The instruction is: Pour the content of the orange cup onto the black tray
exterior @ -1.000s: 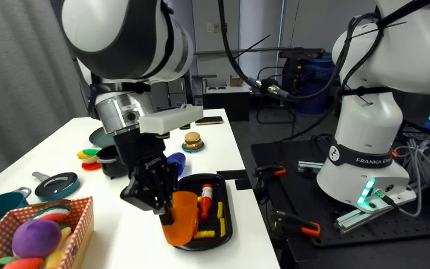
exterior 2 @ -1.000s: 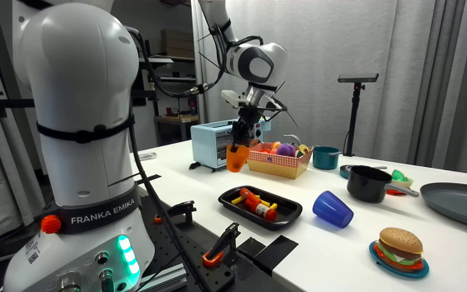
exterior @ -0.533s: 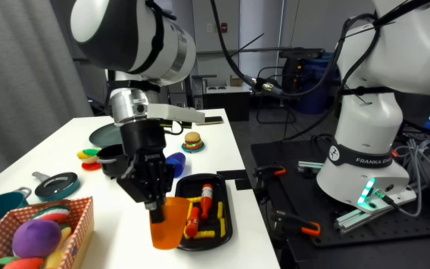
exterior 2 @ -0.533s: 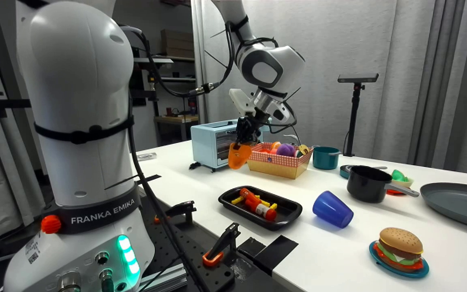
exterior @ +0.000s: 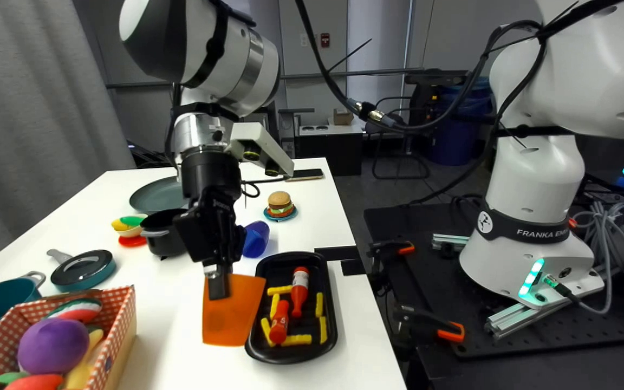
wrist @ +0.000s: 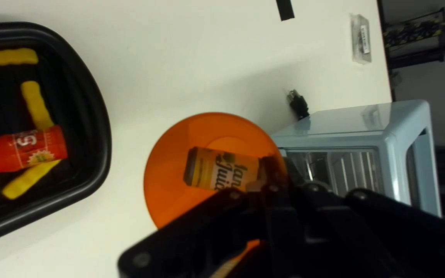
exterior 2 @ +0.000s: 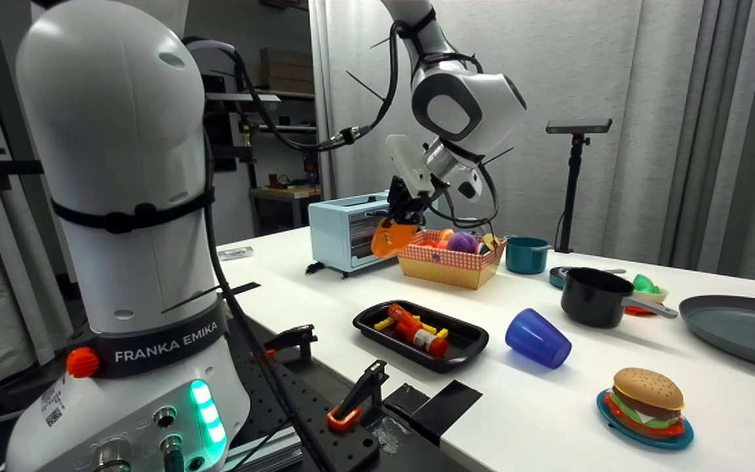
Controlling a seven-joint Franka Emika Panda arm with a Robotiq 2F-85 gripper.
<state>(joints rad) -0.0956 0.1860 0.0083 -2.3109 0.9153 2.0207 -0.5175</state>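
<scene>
My gripper (exterior: 218,286) is shut on the wall of the orange cup (exterior: 232,319), one finger inside the rim and one outside. The cup hangs tilted above the table, beside the black tray (exterior 2: 390,345) and apart from it. Looking into the cup's mouth in the wrist view, I see a small yellow can (wrist: 222,170) with a juice label lying inside. Part of the cup is hidden behind my dark fingers (wrist: 222,208). Two red bottles, one labelled bottle (exterior: 300,279) and a shorter bottle (exterior: 279,325), lie in the tray among several yellow sticks.
A pale blue toaster oven (exterior 2: 333,236) and a checked basket (exterior 2: 449,267) of toy food stand near the cup. A blue cup (exterior 2: 538,337) lies on its side by the tray. A black pot (exterior 2: 594,298), a grey pan (exterior 2: 738,331) and a toy burger (exterior 2: 647,400) are farther along.
My gripper has turned and tilted the orange cup further, shifting it off the tray's edge in an exterior view. The shorter red bottle now shows fully. The grip has stayed shut.
</scene>
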